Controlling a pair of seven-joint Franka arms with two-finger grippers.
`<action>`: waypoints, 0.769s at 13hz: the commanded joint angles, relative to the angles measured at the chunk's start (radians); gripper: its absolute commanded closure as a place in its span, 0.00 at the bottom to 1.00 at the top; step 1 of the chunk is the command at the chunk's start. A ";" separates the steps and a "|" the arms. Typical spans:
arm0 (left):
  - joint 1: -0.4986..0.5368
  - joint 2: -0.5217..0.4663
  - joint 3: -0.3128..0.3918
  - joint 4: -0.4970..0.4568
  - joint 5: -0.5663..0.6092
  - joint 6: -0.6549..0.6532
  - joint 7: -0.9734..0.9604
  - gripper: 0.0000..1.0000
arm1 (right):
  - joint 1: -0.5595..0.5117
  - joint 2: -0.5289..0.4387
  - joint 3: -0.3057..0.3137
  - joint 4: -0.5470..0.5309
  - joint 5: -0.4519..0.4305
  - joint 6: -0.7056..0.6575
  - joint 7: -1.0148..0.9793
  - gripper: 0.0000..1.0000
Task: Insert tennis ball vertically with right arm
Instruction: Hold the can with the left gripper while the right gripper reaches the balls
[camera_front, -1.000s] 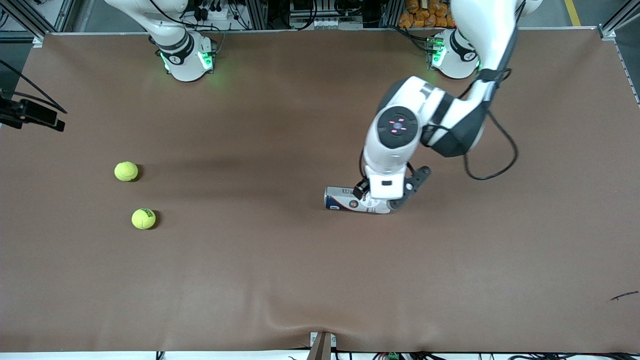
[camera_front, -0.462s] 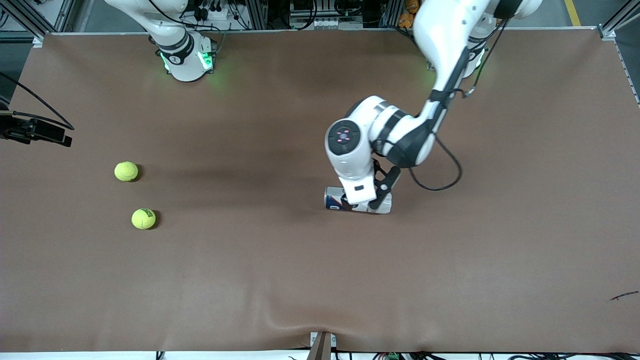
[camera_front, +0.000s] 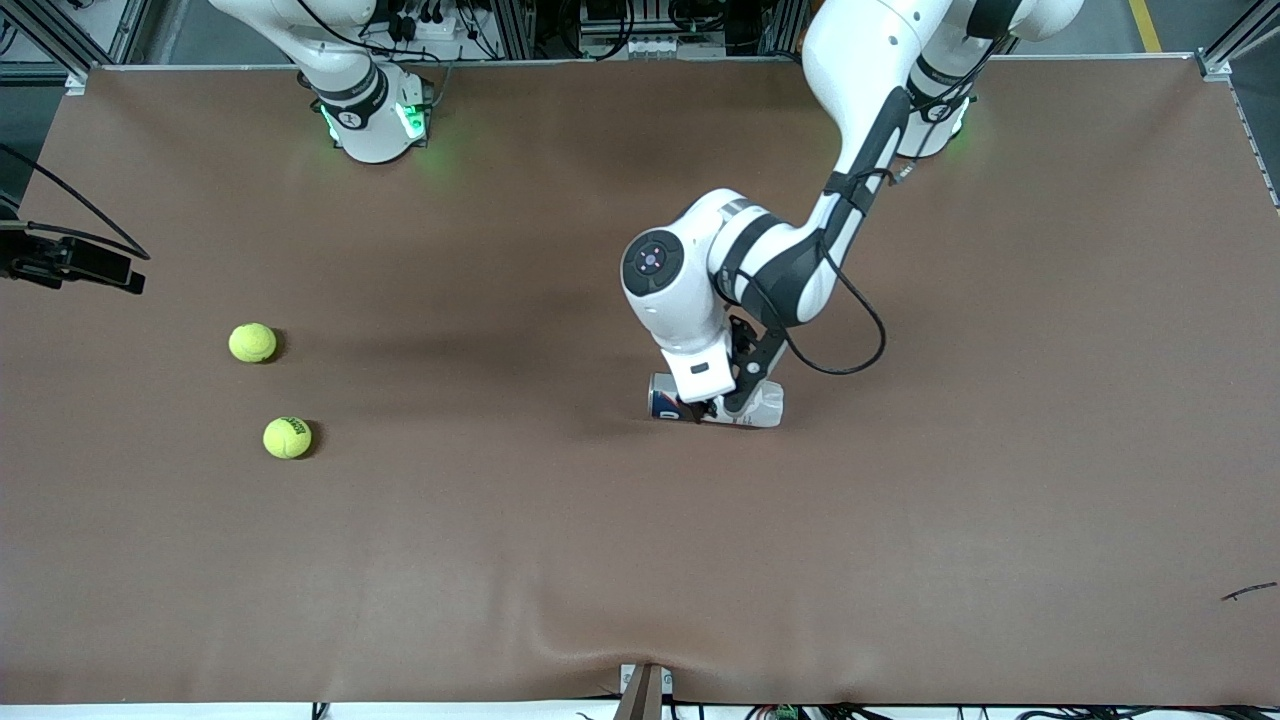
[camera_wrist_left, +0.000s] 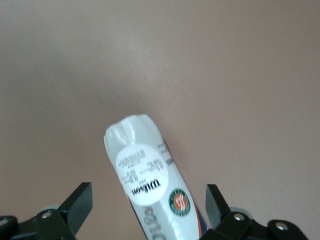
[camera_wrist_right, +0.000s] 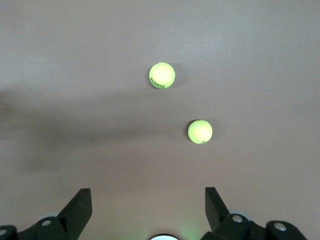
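Note:
Two yellow-green tennis balls lie on the brown table toward the right arm's end: one (camera_front: 252, 342) (camera_wrist_right: 200, 132), and another (camera_front: 287, 438) (camera_wrist_right: 162, 75) nearer the front camera. A tennis-ball can (camera_front: 768, 404) (camera_wrist_left: 142, 170) lies on its side near the table's middle. My left gripper (camera_front: 715, 406) (camera_wrist_left: 147, 192) is open above the can, not yet down around it. My right gripper (camera_wrist_right: 147, 195) hangs open and empty high over the table between its base and the balls.
The right arm's base (camera_front: 372, 120) glows green at the table's edge farthest from the front camera. A black part with cables (camera_front: 70, 262) juts in at the right arm's end. A wrinkle (camera_front: 600, 625) runs in the brown cover near the front edge.
The left arm swung along the can toward the right arm's end, and its open gripper now hovers above the can. The balls and the can have not moved.

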 joint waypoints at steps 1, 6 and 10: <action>-0.004 -0.016 0.008 0.012 0.017 -0.038 -0.136 0.00 | 0.011 0.002 -0.001 0.018 -0.008 -0.013 -0.006 0.00; -0.015 0.021 0.003 0.014 0.011 -0.026 -0.267 0.00 | 0.028 0.002 -0.001 0.017 -0.012 -0.022 -0.004 0.00; -0.025 0.084 0.005 0.017 0.022 -0.021 -0.321 0.00 | 0.031 0.016 -0.001 0.009 -0.005 -0.106 -0.006 0.00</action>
